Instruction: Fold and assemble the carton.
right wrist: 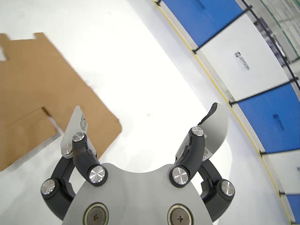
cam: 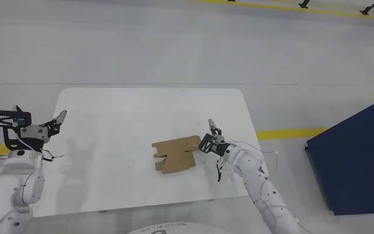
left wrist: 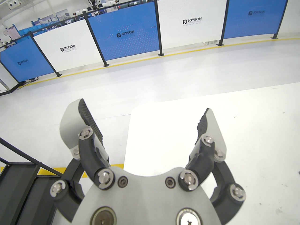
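Note:
A flat brown cardboard carton [cam: 175, 154] lies unfolded on the white table [cam: 117, 123], right of centre. In the right wrist view the carton [right wrist: 46, 90] spreads out with notched flaps and a rounded corner. My right gripper [cam: 213, 133] hovers just beyond the carton's right edge, open with nothing between its fingers; one fingertip [right wrist: 76, 118] sits over the carton's corner. My left gripper [cam: 58, 120] is at the table's left edge, far from the carton, open and empty [left wrist: 145, 118].
The table's corner [left wrist: 136, 113] lies ahead of the left gripper. A dark blue bin [cam: 350, 158] stands on the floor to the right. Blue and white fence panels [left wrist: 140, 31] ring the floor, with yellow floor lines.

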Robot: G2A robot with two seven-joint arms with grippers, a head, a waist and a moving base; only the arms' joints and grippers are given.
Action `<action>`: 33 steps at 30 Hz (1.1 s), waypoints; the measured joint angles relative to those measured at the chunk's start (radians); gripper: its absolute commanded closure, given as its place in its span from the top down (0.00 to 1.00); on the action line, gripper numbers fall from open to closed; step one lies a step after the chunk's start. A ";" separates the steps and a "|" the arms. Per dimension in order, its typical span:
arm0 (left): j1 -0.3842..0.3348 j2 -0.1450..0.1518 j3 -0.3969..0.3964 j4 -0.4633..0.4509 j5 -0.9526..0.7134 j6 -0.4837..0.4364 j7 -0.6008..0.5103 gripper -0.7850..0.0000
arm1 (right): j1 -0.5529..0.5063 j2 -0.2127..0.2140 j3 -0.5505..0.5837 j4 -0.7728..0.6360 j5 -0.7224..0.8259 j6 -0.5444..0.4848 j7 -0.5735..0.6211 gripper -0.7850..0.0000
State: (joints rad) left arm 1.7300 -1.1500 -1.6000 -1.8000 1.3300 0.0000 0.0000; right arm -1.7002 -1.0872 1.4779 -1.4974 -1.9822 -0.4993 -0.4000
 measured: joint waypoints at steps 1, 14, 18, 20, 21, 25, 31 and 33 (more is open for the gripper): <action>0.000 0.000 0.000 0.000 0.000 0.000 0.000 1.00 | 0.001 0.006 -0.002 0.015 -0.041 -0.018 -0.050 1.00; 0.000 0.000 0.000 0.000 0.000 0.000 0.000 1.00 | 0.093 0.015 -0.087 0.126 -0.145 -0.073 -0.059 1.00; 0.000 0.000 0.000 0.000 0.000 0.000 0.000 1.00 | 0.110 0.007 -0.153 0.114 -0.172 -0.064 -0.021 1.00; 0.000 0.000 0.000 0.000 0.000 0.000 0.000 1.00 | 0.115 0.006 -0.180 0.105 -0.188 -0.060 -0.011 1.00; 0.000 0.000 0.000 0.000 0.000 0.000 0.000 1.00 | 0.117 0.005 -0.190 0.101 -0.194 -0.061 -0.009 1.00; 0.000 0.000 0.000 0.000 0.000 0.000 0.000 1.00 | 0.127 0.004 -0.234 0.085 -0.222 -0.072 -0.006 0.88; 0.000 0.000 0.000 0.000 0.000 0.000 0.000 1.00 | 0.137 -0.002 -0.285 0.056 -0.226 -0.050 0.036 0.43; 0.000 0.000 0.000 0.000 0.000 0.000 0.000 1.00 | 0.142 -0.005 -0.293 0.051 -0.212 -0.038 0.057 0.36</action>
State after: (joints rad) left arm 1.7300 -1.1500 -1.6000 -1.8000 1.3300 0.0000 0.0000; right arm -1.5583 -1.0922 1.1850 -1.4464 -2.1939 -0.5376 -0.3426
